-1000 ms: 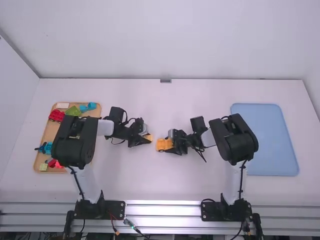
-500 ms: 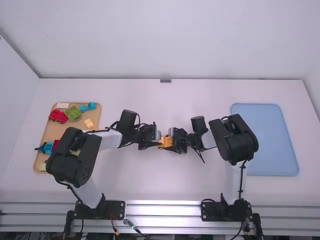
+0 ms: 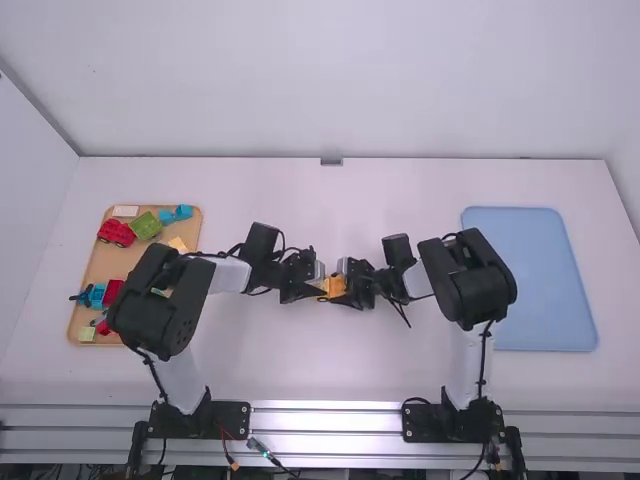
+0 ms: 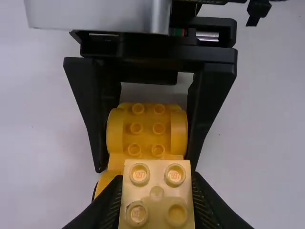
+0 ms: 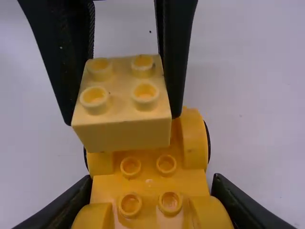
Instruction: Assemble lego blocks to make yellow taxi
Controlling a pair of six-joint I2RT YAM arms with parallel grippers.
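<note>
I have both grippers facing each other over the white table (image 3: 300, 365), and the yellow taxi chassis (image 5: 148, 183) is my reference for everything here. The chassis sits in the right gripper (image 3: 342, 290), whose two fingers are clamped on its sides; I can see its rounded fenders and rows of studs between them.

Just above the end of the chassis nearer the left arm, the left gripper (image 3: 318, 289) has its fingers closed on the sides of a pale yellow four-stud block (image 4: 156, 193). The block is studs up and overlaps that end of the chassis in both wrist views. From where I sit I can't tell whether its underside touches the studs beneath.

Well to the left of the chassis I see the wooden tray (image 3: 112, 262). It carries a red wheeled piece (image 3: 116, 233), a green block (image 3: 146, 227), a light blue piece (image 3: 183, 212), a whitish block (image 3: 125, 211), another yellow block (image 3: 178, 244), a red block (image 3: 112, 290) and a pale yellow-green block (image 3: 87, 334), some of it behind my left arm. Well to the right of the chassis lies the flat light blue tray (image 3: 535, 280), partly behind the right arm.
</note>
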